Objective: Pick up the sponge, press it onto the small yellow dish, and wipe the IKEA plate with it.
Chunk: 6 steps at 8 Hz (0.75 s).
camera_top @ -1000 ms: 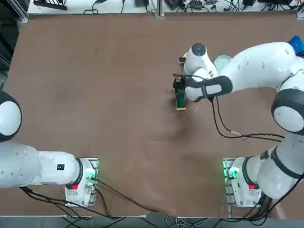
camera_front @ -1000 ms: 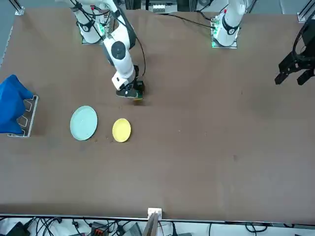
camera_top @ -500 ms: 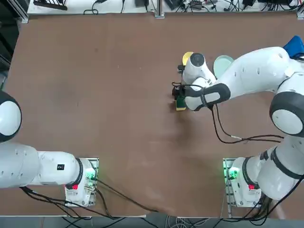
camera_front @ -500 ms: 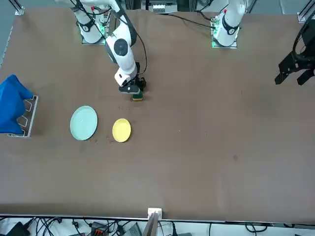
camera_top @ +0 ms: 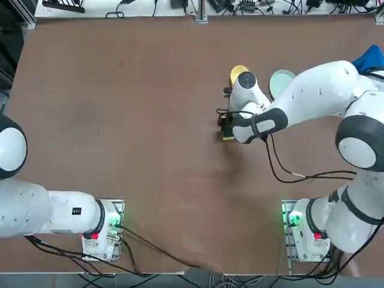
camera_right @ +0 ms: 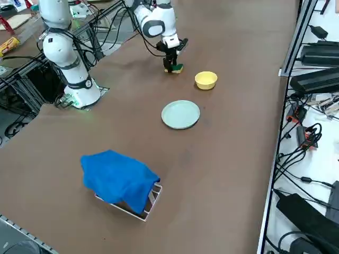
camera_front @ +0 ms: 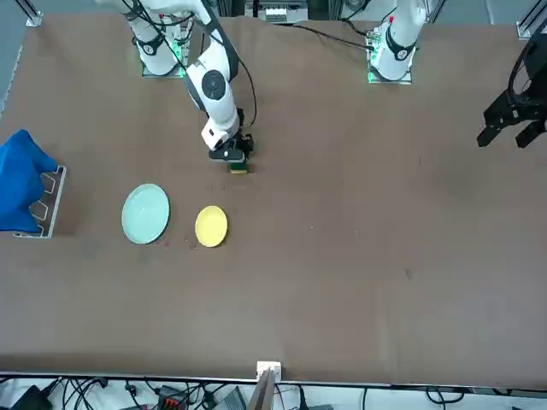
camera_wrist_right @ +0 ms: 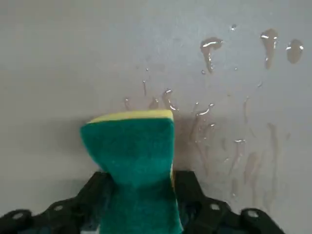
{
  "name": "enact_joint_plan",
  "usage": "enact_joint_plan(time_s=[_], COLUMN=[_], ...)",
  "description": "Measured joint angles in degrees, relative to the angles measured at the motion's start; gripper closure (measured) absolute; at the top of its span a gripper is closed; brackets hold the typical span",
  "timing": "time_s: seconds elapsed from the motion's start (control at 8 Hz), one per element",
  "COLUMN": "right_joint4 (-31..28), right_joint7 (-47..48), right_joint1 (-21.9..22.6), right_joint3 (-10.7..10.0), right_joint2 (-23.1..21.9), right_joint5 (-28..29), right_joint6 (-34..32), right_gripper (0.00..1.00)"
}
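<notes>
sponge pinched between gripper fingers

one sponge, two dishes — one cloth

A blue cloth drapes over a small stand, perhaps metal, on the brown table.
</notes>
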Motion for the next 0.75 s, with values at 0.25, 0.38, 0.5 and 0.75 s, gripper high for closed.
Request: enact_joint_plan(time_s=[0.25,0.38,0.5,0.75], right_joint4=[0.33,0.61,0.93,3.39], right_joint7=[-0.03,-0.09,-0.15,-0.34], right_joint1=[-0.01,-0.01,-0.02,-0.04], right_joint3=[-0.33,-0.69,-1.13,-2.98], right_joint2=[-0.06,-0.35,-0.78,-2.01], right_joint5=[0.00,0.00,-0.03,-0.42], right_joint6=[0.18,0.18,-0.01,-4.68], right_gripper=[0.67,0.79,0.84,0.90])
